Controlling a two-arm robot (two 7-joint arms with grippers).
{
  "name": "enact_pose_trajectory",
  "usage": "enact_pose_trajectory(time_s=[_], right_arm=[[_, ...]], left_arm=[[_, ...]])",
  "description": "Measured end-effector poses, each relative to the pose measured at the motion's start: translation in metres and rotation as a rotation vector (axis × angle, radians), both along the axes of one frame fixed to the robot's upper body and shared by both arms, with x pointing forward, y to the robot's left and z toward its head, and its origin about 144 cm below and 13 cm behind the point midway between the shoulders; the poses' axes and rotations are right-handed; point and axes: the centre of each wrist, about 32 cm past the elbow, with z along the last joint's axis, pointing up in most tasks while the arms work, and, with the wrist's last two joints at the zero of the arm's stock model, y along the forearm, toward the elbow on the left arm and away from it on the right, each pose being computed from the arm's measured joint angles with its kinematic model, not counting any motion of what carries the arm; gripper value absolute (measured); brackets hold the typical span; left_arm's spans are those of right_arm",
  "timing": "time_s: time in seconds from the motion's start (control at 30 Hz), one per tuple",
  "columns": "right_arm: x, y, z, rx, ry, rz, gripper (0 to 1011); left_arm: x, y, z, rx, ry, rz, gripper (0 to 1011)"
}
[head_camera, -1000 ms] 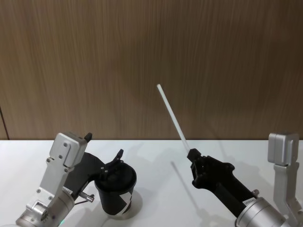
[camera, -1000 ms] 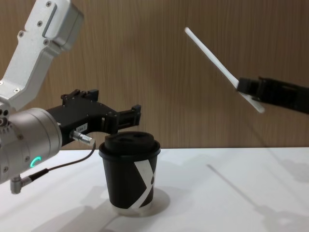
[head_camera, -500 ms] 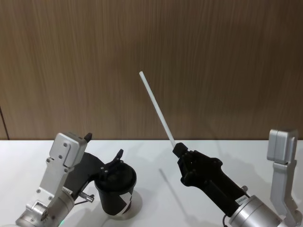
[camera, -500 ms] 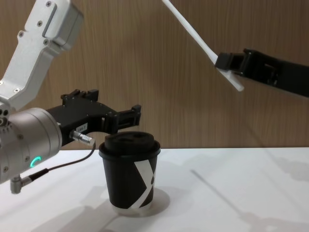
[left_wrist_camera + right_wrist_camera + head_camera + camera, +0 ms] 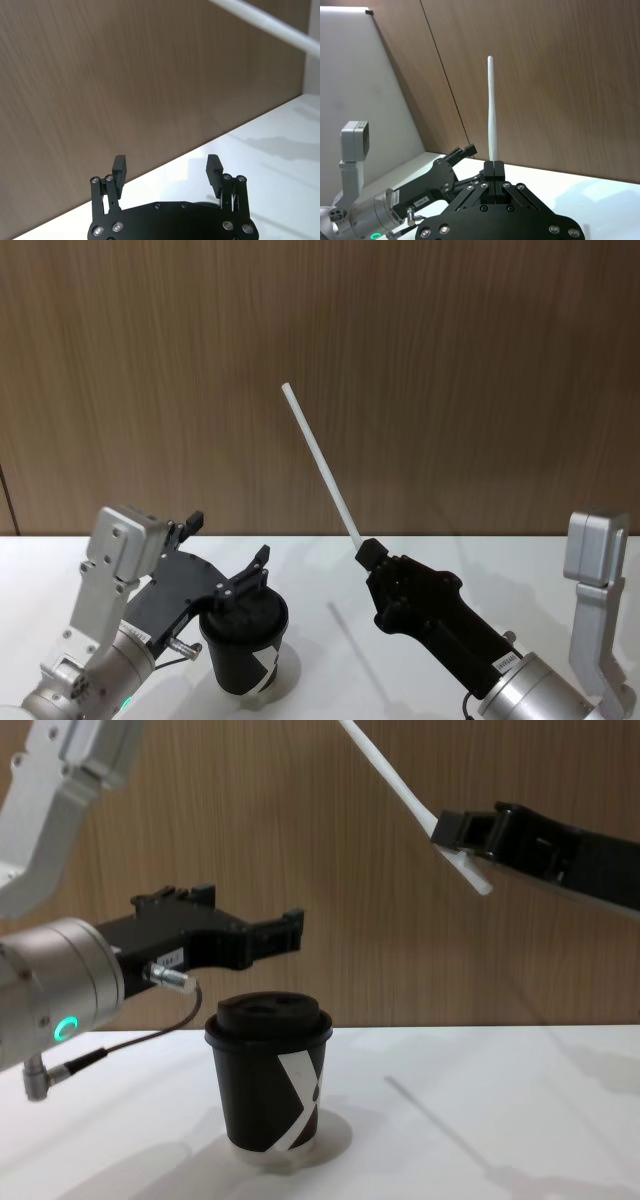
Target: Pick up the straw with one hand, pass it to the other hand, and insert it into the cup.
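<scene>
Pinching the straw near its low end, the right gripper has its fingers pressed together on it, w/ a short stub poking out below the pinch in the chest view. The straw is up in the air to the right of the cup, well apart from it. It slants up and to the left, long free end topmost.

Handling, as a guess: v. light, thin, smooth plastic. It looks stiff enough to hold a line but prob. kinks or flattens if squeezed hard, and may swivel in a two-point pinch. Best spot for the next hold is approx. mid-length, above the right gripper's pinch, so plenty of shaft is left below to go into the cup. Grip light, square across the shaft.

The left gripper hangs just above the cup, not touching. Its fingers are spread wide w/ nothing between them, pointing right toward the straw.

Round about: white table, wood wall behind. A grey cable loops off the left wrist, just left of the cup.

In the way: the domed lid is on, so entry must be via a small hole, which can't be made out here. The left gripper itself sits over the lid too.
</scene>
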Motion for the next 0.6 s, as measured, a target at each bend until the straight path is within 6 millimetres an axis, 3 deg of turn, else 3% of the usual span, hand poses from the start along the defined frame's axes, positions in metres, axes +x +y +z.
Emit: enact_pose_trajectory(time_s=[0.6], right_arm=[[-0.001,0.001,0.001,0.009,-0.004,0.012,5]], left_arm=[[0.005,0.009,0.027,-0.223,0.018,-0.226,1003]])
